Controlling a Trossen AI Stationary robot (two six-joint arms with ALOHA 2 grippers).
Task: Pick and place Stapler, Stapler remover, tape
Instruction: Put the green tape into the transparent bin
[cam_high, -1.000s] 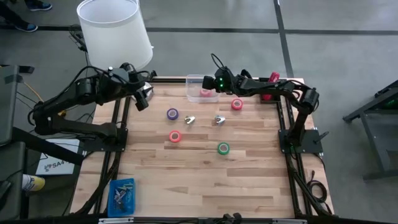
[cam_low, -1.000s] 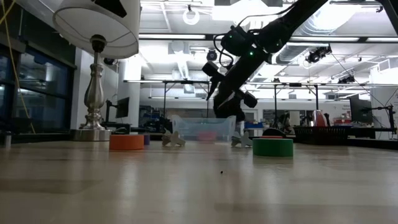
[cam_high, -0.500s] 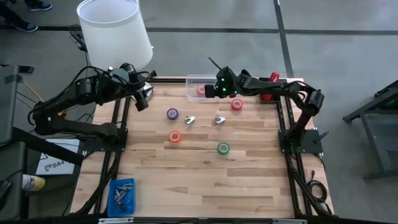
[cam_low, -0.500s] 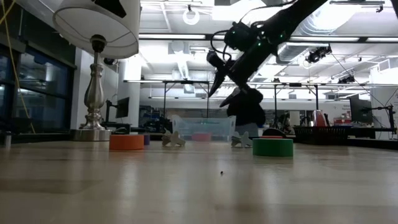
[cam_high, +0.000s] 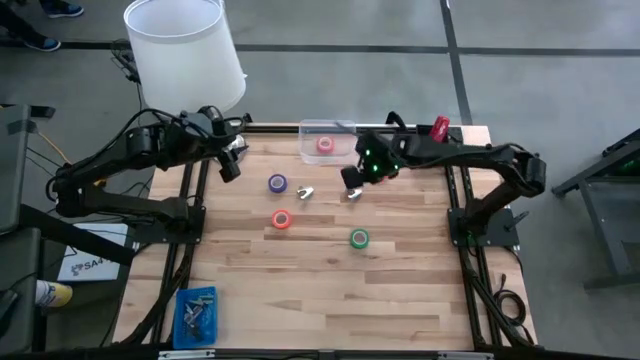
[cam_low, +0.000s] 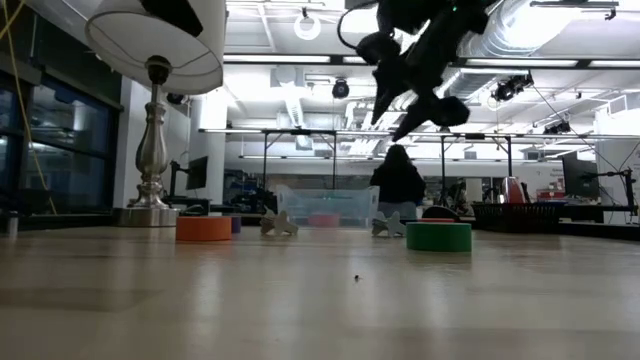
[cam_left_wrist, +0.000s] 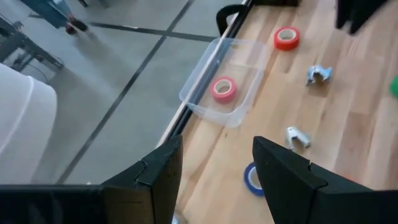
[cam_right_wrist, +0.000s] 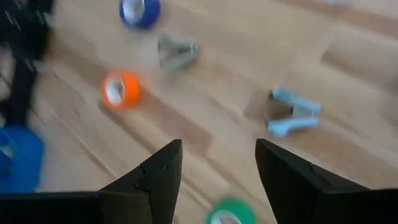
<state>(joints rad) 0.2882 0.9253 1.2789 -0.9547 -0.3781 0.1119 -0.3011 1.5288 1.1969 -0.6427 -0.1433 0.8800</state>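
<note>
In the high view the red stapler (cam_high: 438, 127) lies at the table's far right corner. A pink tape roll (cam_high: 324, 145) sits inside the clear tray (cam_high: 312, 128). Purple (cam_high: 277, 183), orange-red (cam_high: 281, 219) and green (cam_high: 358, 238) rolls lie flat on the wood; another red roll (cam_left_wrist: 286, 38) shows in the left wrist view. Two silvery staple removers (cam_high: 305, 192) (cam_high: 354, 194) lie mid-table. My right gripper (cam_high: 350, 179) hovers open just above the right-hand remover (cam_right_wrist: 292, 115), well off the table (cam_low: 405, 108). My left gripper (cam_high: 232, 162) waits open at the far left edge.
A white lamp (cam_high: 185, 50) stands beyond the far left corner. A blue box (cam_high: 195, 312) lies at the near left corner. The near half of the table is bare wood (cam_high: 330, 300). A person (cam_low: 398, 185) stands in the room behind.
My right gripper has drawn back from over the clear tray toward the near edge and a little right, rising as it went, and now hangs over the right-hand staple remover. The pink roll has stayed in the tray.
</note>
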